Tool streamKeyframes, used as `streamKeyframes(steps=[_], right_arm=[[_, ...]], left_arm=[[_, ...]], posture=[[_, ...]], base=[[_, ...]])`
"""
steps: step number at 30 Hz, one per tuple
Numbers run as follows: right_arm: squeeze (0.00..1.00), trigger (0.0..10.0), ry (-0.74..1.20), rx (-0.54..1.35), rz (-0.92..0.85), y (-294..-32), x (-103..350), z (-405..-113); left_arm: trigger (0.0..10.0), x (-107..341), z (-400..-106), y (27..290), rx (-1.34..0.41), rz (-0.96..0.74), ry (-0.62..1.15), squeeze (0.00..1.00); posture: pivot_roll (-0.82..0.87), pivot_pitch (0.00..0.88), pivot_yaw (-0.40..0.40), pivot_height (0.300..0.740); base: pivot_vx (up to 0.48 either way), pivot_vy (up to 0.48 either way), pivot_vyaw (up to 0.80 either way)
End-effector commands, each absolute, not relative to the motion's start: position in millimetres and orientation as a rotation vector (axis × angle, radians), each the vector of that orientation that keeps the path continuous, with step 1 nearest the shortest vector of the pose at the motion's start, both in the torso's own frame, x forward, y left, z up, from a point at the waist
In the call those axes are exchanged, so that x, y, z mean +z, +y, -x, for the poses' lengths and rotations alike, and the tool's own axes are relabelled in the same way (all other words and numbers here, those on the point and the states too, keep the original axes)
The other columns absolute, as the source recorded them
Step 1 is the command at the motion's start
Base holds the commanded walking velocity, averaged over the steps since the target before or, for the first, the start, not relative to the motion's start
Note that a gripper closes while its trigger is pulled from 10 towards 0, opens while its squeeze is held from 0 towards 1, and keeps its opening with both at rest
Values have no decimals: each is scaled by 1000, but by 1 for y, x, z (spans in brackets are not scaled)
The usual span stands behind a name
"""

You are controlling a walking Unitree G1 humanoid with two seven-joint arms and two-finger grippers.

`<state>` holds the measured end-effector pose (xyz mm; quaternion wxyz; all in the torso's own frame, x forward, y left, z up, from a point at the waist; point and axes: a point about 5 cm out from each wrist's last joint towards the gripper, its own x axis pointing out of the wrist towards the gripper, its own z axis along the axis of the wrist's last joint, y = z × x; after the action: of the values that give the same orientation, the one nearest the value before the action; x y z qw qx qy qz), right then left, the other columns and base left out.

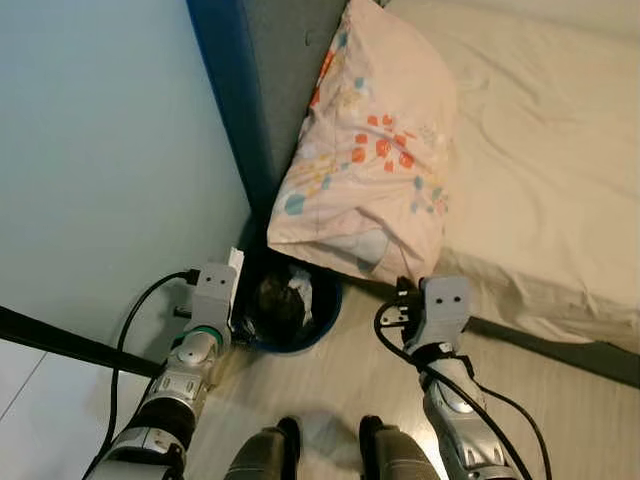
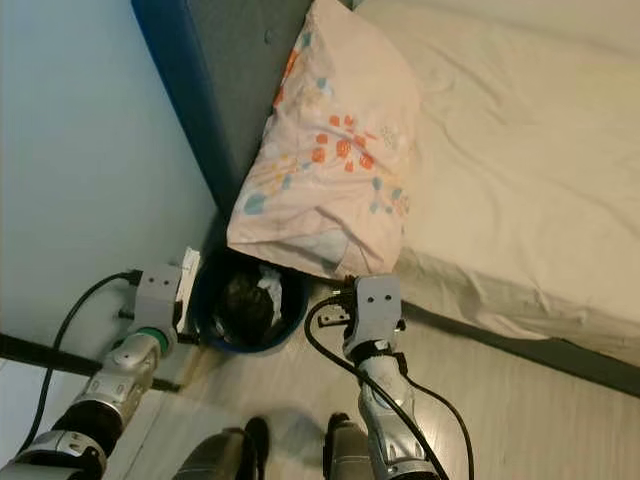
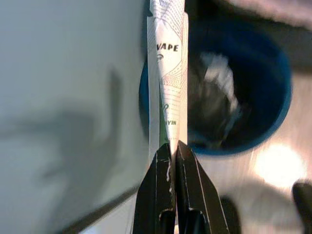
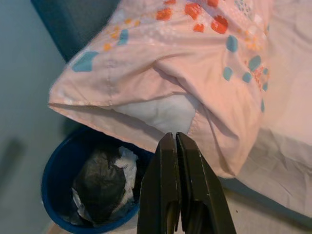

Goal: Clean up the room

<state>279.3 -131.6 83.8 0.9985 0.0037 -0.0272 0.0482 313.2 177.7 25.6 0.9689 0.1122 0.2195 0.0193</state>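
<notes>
A folded piece of printed paper (image 3: 168,73), white with dark lettering, is pinched between the black fingers of the left gripper (image 3: 171,146), which are pressed together on its lower edge. It is held at the near rim of the blue bin (image 3: 273,122), which stands on the pale wood-look floor (image 1: 330,385) in the corner between the light wall (image 1: 100,150) and the bed (image 1: 560,150). The paper is judged to be very light, thin and limp, creased into a narrow wedge; it should be taken by a folded edge, where several layers give the fingers something to bite, since a single sheet would slip or tear. It may be a leaflet or a flattened wrapper; the blur leaves that uncertain.

The bin is round, smooth and probably hard plastic, and is already partly filled with a dark crumpled bag (image 4: 100,187) and scraps of white paper. A soft pillow (image 1: 370,150) in a pale pink case with orange and teal spots hangs over the bed's edge and overlaps the far side of the bin. The mattress is covered by a cream, lightly wrinkled sheet, with a dark blue padded headboard (image 1: 250,90) behind.

The right gripper (image 4: 176,141) is held empty near the pillow's lower edge, its fingers closed against each other.
</notes>
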Motion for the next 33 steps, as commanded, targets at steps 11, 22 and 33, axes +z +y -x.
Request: streamKeyframes(steps=[11, 22, 33], right_arm=[[0, 10000, -21, 64, -35, -136, 82, -268], [0, 10000, -14, 64, -46, -129, 87, -255], [0, 10000, -2, 32, -39, -135, 86, -248]], left_arm=[[10000, 17, -311, 170, -4, -289, 496, 0], [10000, 60, -352, 156, 61, -261, 421, 0], [10000, 88, -369, 136, -12, -97, 284, 1000]], posture=[[-93, 371, 136, 740], [-119, 440, 154, 740], [-139, 452, 167, 740]], base=[[0, 0, 0], [0, 0, 0], [0, 0, 0]])
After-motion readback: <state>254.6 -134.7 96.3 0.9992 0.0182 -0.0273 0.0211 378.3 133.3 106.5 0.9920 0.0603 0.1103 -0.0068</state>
